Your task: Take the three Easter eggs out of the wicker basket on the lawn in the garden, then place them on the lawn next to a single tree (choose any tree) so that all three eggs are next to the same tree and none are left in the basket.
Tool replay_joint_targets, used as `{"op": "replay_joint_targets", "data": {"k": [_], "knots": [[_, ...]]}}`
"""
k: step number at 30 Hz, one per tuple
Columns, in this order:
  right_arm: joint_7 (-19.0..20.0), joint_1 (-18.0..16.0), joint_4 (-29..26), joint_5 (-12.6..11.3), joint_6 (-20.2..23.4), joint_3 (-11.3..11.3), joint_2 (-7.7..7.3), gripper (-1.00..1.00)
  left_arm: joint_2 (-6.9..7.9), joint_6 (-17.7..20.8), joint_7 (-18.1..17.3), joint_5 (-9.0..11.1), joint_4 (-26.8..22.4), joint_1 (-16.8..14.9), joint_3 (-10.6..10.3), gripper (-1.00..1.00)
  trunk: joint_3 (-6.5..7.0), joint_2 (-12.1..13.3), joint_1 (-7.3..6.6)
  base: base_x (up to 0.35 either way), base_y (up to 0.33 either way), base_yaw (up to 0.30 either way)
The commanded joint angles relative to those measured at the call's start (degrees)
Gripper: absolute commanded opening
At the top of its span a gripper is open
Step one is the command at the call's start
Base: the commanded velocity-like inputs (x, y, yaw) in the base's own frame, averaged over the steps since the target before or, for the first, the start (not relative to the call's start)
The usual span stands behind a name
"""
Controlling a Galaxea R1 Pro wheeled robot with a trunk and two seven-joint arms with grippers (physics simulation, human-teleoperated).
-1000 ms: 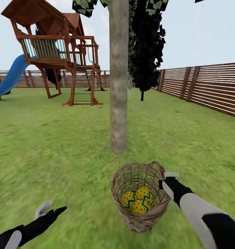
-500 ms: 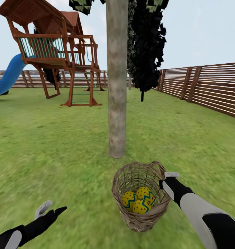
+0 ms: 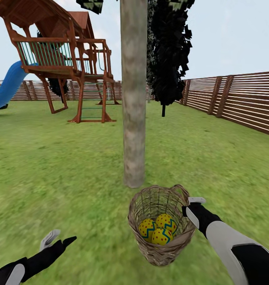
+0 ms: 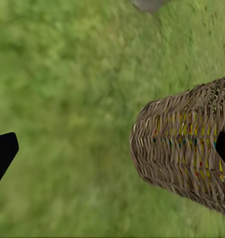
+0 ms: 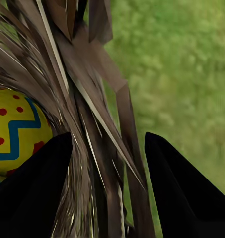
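Three Easter eggs (image 3: 166, 223), yellow with red dots and zigzag bands, lie in the wicker basket (image 3: 160, 253). My right gripper (image 3: 189, 206) is shut on the basket's rim at its right side. In the right wrist view the woven wall (image 5: 87, 124) runs between the two dark fingers, with one egg (image 5: 13, 129) inside. The thick grey-brown tree (image 3: 133, 99) stands on the lawn (image 3: 51, 170) just beyond the basket. My left gripper (image 3: 60, 238) hangs open and empty over the grass at the lower left. The left wrist view shows the basket's side (image 4: 187, 144).
A wooden playset (image 3: 63, 59) with a blue slide (image 3: 9, 85) stands at the far left. A slat fence (image 3: 237, 101) runs along the right and the back. A slim tree with near-black foliage (image 3: 168, 51) rises behind the trunk. Open grass lies on both sides of the trunk.
The view has moved forward: the trunk's base is now nearer and lower in the picture. Basket, eggs and both grippers keep their places in the view.
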Motion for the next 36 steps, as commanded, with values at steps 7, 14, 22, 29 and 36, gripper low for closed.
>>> {"op": "replay_joint_targets", "data": {"k": [7, 14, 22, 29, 36], "knots": [[-0.31, -0.02, -0.22, -0.63, 0.27, 0.43, -0.1, -1.0, -0.02, 0.44, -0.05, 0.18, -0.02, -0.04, 0.12, 1.0, -0.06, -0.02, 0.02, 0.335, 0.0, 0.0], [-0.31, -0.02, -0.14, -0.63, 0.26, 0.43, -0.1, -1.0, -0.02, 0.45, -0.05, 0.19, -0.02, -0.04, 0.14, 1.0, -0.06, -0.02, 0.02, 0.314, -0.007, 0.0], [-0.31, -0.02, -0.14, -0.63, 0.26, 0.43, -0.1, -1.0, -0.02, 0.53, 0.16, 0.19, 0.07, -0.04, 0.03, 1.0, -0.42, -0.83, 0.46, 0.019, -0.005, 0.0], [-0.31, -0.02, -0.13, -0.63, 0.26, 0.43, -0.1, -1.0, -0.02, 0.53, 0.16, 0.18, 0.07, -0.04, 0.03, 1.0, -1.67, -3.63, 2.0, 0.0, 0.0, 0.0], [-0.31, -0.02, -0.13, -0.63, 0.26, 0.43, -0.1, -1.0, -0.02, 0.53, 0.2, 0.18, 0.07, -0.04, 0.04, 1.0, -2.93, -6.44, 3.54, 0.0, 0.0, 0.0]]}}
